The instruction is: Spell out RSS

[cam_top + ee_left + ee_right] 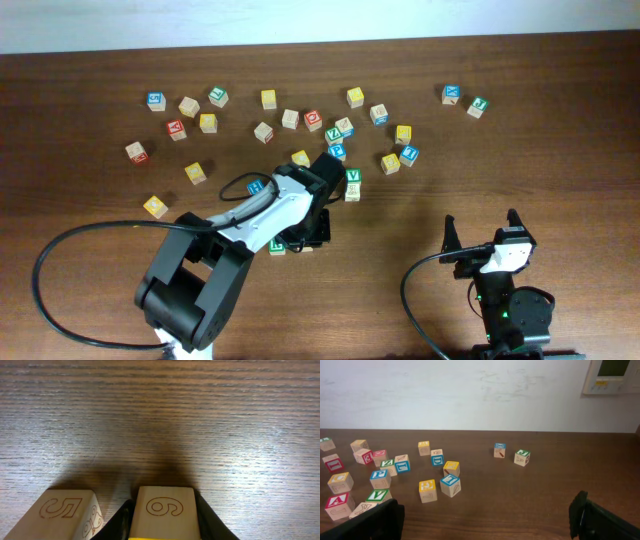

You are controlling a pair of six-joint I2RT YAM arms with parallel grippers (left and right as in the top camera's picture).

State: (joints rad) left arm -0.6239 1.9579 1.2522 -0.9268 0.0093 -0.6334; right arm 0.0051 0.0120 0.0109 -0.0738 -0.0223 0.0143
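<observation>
On the brown wood counter (560, 130), the right arm (505, 255) rests at the front, jaws wide apart and empty. The left arm (270, 205) bends over the middle, jaws squeezing a yellow-edged block (166, 510) just beside another block (65, 510). I think the row is starting; next, pick letters from the loose blocks (290, 118) farther back.

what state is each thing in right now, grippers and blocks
left gripper, shut on the held block
right gripper, open, empty
held block, clamped; resting or lifted, cannot tell
5 block, loose on the table beside the held block
other blocks, scattered loose, no word laid out
</observation>
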